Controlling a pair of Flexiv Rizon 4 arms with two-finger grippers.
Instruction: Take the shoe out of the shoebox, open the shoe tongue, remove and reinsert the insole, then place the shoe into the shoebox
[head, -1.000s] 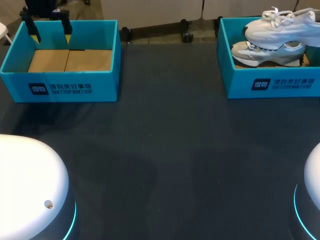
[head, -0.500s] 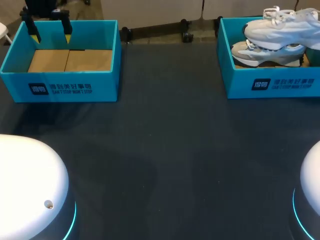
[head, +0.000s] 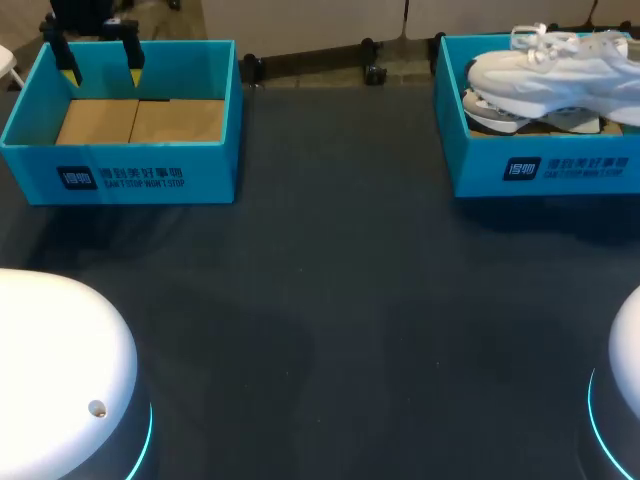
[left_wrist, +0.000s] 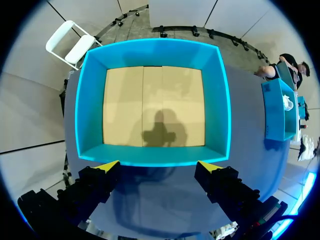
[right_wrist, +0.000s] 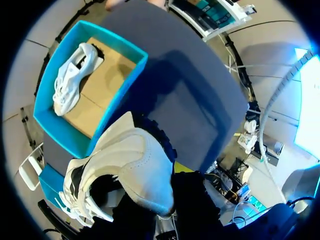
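Table (head: 330, 280): dark top that carries both boxes – its near corners are covered by the two white arm bases in the head view.
Left shoebox (head: 210, 160): teal, open, bare cardboard floor. From the left wrist (left_wrist: 90, 100) all of the inside shows, with the gripper's shadow on the floor.
Right shoebox (head: 480, 165): teal, at the far right of the table. Its right end is cut off by the edge of the head view. From the right wrist (right_wrist: 122, 95) the near part is hidden behind the upper shoe.
Upper shoe (head: 545, 70): white trainer, clear of the box floor and above the box, toe toward the middle of the table, laces loose. In the right wrist view (right_wrist: 135, 170) it sits right against the gripper.
Lower shoe (head: 495, 118): lies in the right shoebox, mostly covered by the upper shoe. It is seen whole from the right wrist (right_wrist: 70, 82), on its side on the cardboard.
Left gripper (head: 102, 72): above the left shoebox's near side – fingers spread wide (left_wrist: 159, 166), nothing between them, touching nothing.
Right gripper (right_wrist: 172, 195): outside the head view. It grips the upper shoe at the heel end, its fingers nearly closed.
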